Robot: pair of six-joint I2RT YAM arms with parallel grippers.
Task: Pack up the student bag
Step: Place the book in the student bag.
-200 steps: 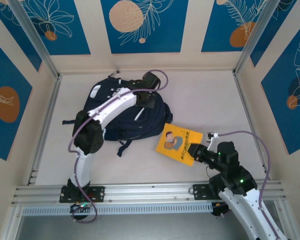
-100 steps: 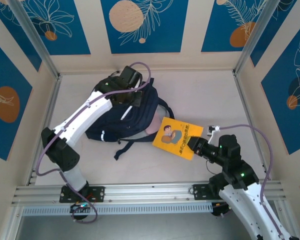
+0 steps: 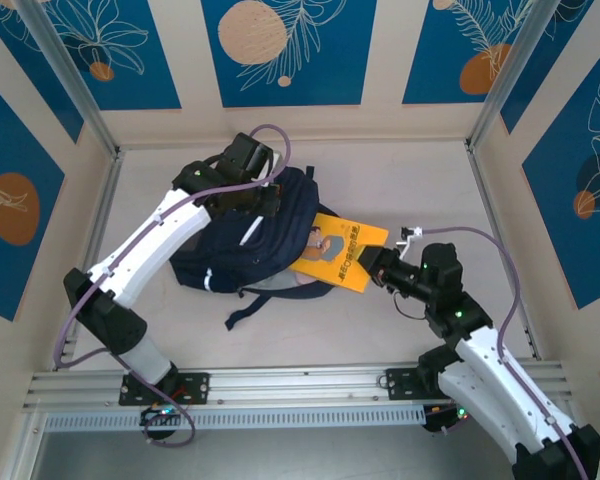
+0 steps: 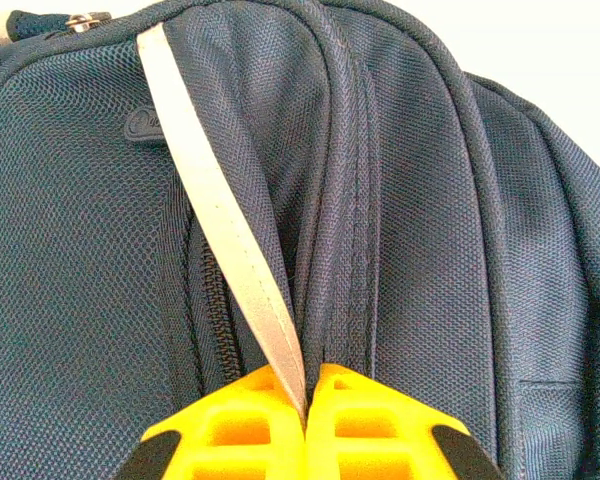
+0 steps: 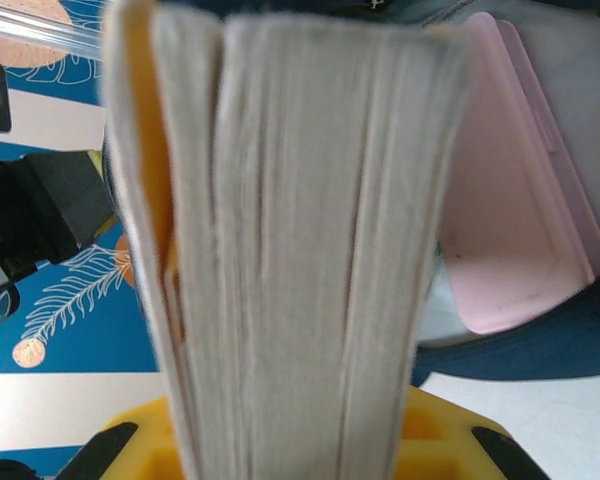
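1. pinching a pale strip on the student bag, the left gripper is seen closed tight on it. judged purpose: upper panel is lifted so the main compartment gapes.
2. bag is laid flat on the table, left of centre, mouth turned twd the right arm. straps are trailed at the near side.
3. right gripper is clamped on the near edge of a yellow book. prob. held by that edge so the far end is free to go in first.
4. book is angled twd the opening, far corner over the bag's rim. whether it's inside yet can't be told from above.
5. in the right wrist view a pink flat item is seen in the gap beyond the book's page edge, so prob. already packed.
6. judgement: insertion step in hand. risk: book corner caught on the zip or fabric lip if the lifted panel sags.
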